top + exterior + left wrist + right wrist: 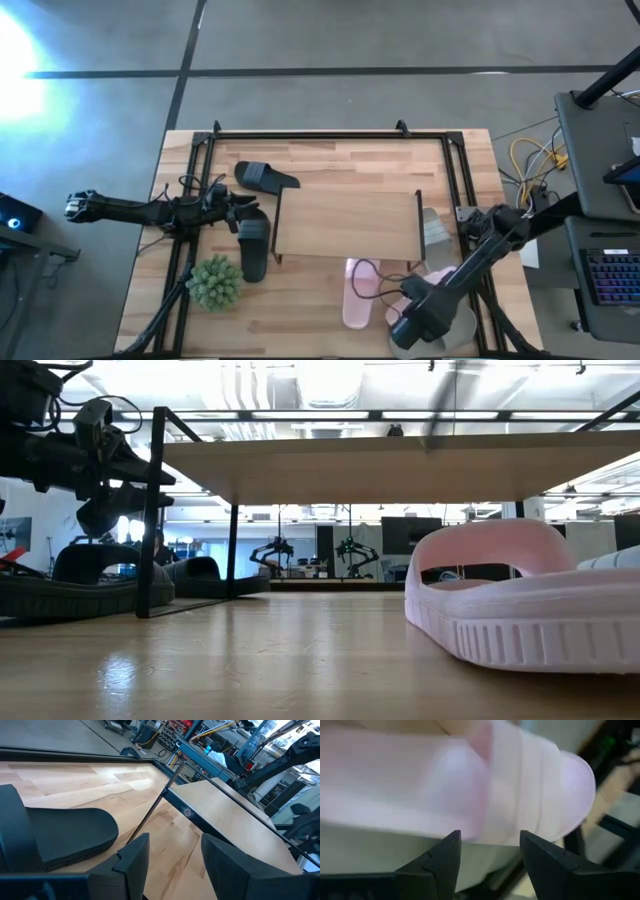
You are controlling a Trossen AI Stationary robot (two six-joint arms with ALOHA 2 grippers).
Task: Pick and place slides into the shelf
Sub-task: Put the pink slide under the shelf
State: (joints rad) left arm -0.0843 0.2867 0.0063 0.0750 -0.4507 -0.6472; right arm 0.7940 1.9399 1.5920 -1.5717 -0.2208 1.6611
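Note:
The light-wood shelf (345, 222) stands mid-table. One black slide (265, 177) lies at the shelf's far left. Another black slide (253, 245) lies along its left side. My left gripper (262, 208) is open and empty between the two, next to the shelf's left frame (150, 815). One pink slide (358, 290) lies in front of the shelf. A second pink slide (432, 283) lies partly under my right arm. My right gripper (487, 850) is open close over this slide (485, 790), touching nothing that shows. A grey-beige slide (435, 232) lies at the shelf's right end.
A small green plant (214, 282) stands near the front left, beside the nearer black slide. Dark frame rails (330, 134) run along the table's far, left and right edges. Bare wood lies between the shelf and the far rail.

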